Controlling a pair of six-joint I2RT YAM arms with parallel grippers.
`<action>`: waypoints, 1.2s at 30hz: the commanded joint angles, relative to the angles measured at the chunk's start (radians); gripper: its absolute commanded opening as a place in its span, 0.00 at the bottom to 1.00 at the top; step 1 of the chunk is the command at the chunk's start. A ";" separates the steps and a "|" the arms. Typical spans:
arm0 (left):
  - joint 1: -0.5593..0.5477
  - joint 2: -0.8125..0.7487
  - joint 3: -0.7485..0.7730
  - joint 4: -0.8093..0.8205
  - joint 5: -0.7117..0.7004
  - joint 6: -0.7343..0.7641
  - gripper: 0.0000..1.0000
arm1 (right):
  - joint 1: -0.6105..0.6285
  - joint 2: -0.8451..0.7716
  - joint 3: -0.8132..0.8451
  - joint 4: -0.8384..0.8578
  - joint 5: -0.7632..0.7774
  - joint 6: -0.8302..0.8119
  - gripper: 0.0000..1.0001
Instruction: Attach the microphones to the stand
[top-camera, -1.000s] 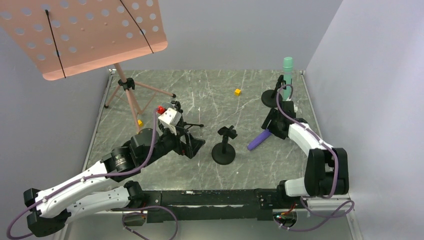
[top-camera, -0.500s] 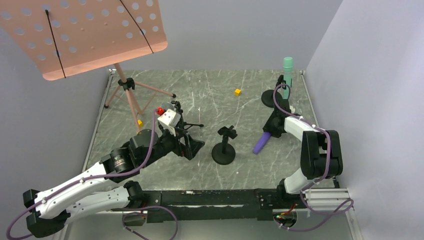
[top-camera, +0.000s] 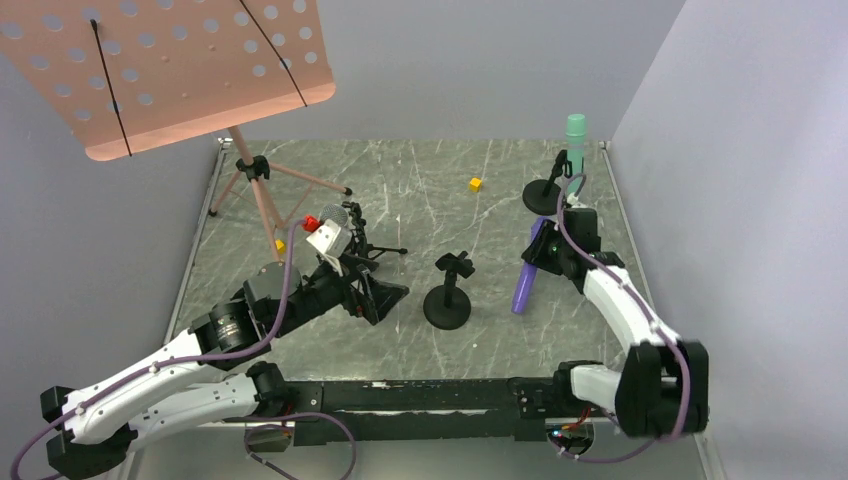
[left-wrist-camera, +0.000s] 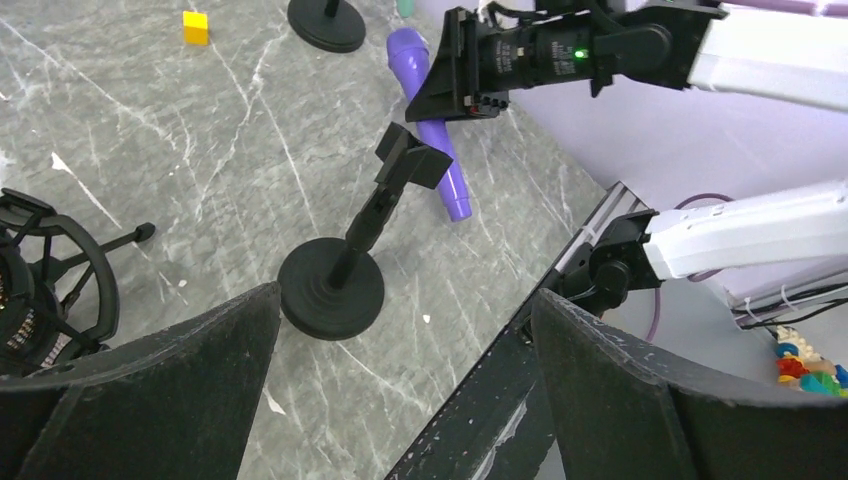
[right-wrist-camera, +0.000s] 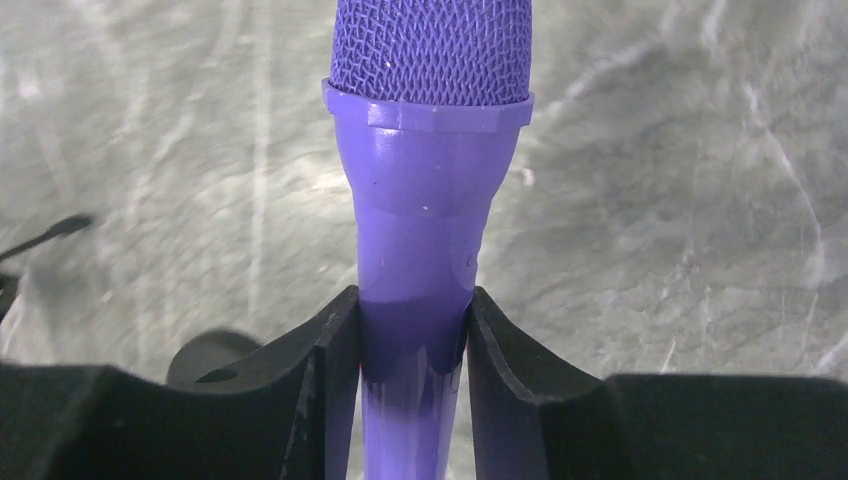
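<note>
My right gripper (right-wrist-camera: 412, 330) is shut on the purple microphone (right-wrist-camera: 430, 150), its mesh head pointing away from the wrist camera. From above, the purple microphone (top-camera: 524, 280) slants down from the right gripper (top-camera: 543, 250), right of the empty black stand (top-camera: 447, 300). That stand's clip (left-wrist-camera: 410, 165) holds nothing. A teal-green microphone (top-camera: 575, 135) stands upright in the far right stand (top-camera: 545, 195). A silver mesh head (top-camera: 335, 213) shows behind my left wrist. My left gripper (left-wrist-camera: 400, 400) is open and empty.
A pink music stand (top-camera: 170, 70) on tripod legs (top-camera: 255, 190) fills the far left. A black shock mount on a small tripod (left-wrist-camera: 45, 270) sits by my left arm. Small yellow cubes (top-camera: 475, 184) (top-camera: 280, 245) lie on the marble table (top-camera: 420, 190). Walls close in at the right and back.
My right gripper has shut on the purple microphone and raised its head end, turning it from diagonal to nearly lengthwise. The right arm swung its elbow back. The left arm shifted slightly.
</note>
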 joint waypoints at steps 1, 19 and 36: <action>-0.002 0.006 0.038 0.064 0.055 0.009 0.99 | -0.001 -0.216 -0.034 0.080 -0.253 -0.216 0.10; 0.001 0.274 0.122 0.546 0.144 0.027 0.99 | 0.102 -0.084 0.661 -0.729 -1.142 -1.301 0.00; 0.000 0.460 0.104 0.844 0.150 -0.103 0.99 | 0.195 -0.059 0.671 -0.771 -1.275 -1.311 0.00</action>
